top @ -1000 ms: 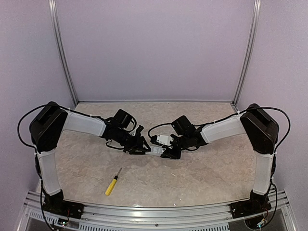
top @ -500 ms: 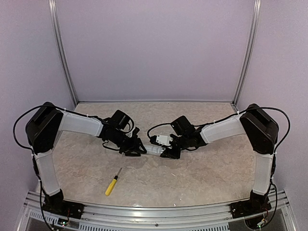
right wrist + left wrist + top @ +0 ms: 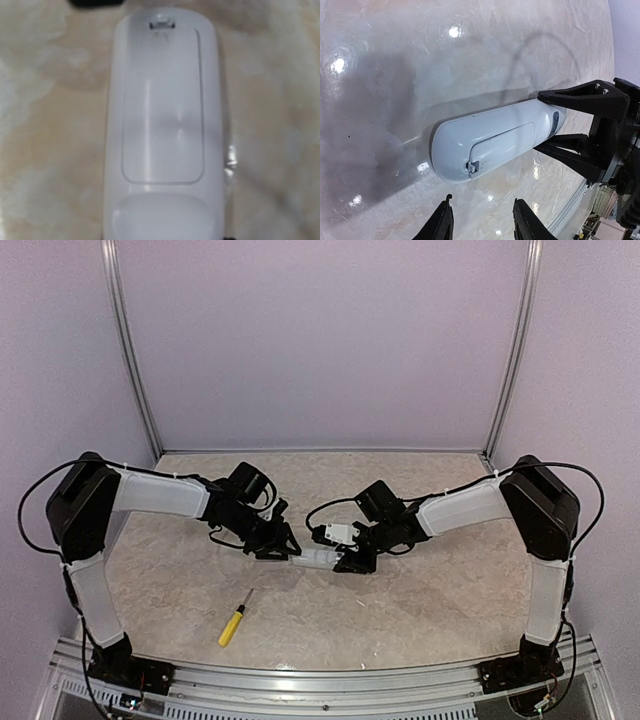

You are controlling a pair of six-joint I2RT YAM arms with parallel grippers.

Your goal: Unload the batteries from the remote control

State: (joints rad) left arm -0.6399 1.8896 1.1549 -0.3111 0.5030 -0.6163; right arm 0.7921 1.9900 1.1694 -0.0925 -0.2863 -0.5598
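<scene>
– Right gripper, seen from above: is it clamped on anything?
– Yes. It grips one end of the remote control, which lies crosswise near the middle of the table, between the two arms.
– And the left gripper?
– Just beside the remote's other end. From up there I cannot tell whether it touches. A yellow-handled screwdriver lies well apart, nearer the front edge on the left.
– What does the left wrist camera give?
– The left gripper's own fingers stand apart at the bottom of the view with nothing between them, so it is released. The remote's rounded near end sits just beyond their tips, not touching. The remote runs slantwise away, back face to the camera, with the battery cover shut and its small latch at the near end. At the far end the right gripper's black fingers press on it from both sides.
– Resting on the table, or lifted?
– Cannot tell. A shadow lies beside it on the glossy marble.
– And the right wrist camera?
– The remote fills the view lengthwise, a little blurred, with the cover closed and the latch at the far end. A dark shape shows at the top edge, too cut off to name. The right gripper's own fingers hardly show here.
</scene>
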